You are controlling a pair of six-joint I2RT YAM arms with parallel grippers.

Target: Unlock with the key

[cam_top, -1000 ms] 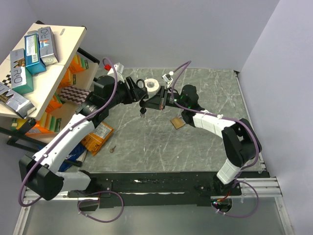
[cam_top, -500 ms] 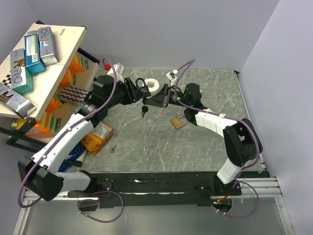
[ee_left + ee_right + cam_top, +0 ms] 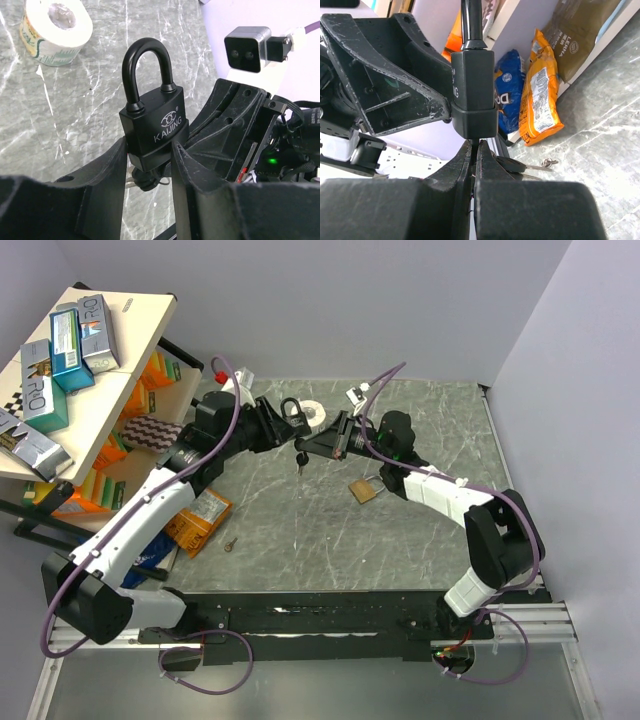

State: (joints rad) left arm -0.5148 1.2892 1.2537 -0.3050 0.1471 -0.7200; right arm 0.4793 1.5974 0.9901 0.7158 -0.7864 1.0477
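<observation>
Desk (image 3: 420, 540): arms meet above its 11 o'clock area.
Padlock (image 3: 152, 125): left jaws clamped on its body, shackle at 12 o'clock.
Key (image 3: 520, 165): right jaws pinched shut on one blade at the padlock's 6 o'clock, the rest of the bunch dangling.
Advice: line blade with keyway, seat fully, twist gently.

The black padlock (image 3: 152, 125) is showing the word "KAIJING" in white letters on its front. A small round sign and a tiny ® are sitting just above the word. On the far left, a big box (image 3: 38, 390) and a smaller box (image 3: 98, 328) are showing letters that look like "RIO". The orange bag (image 3: 540, 95) is carrying words too small to read.
</observation>
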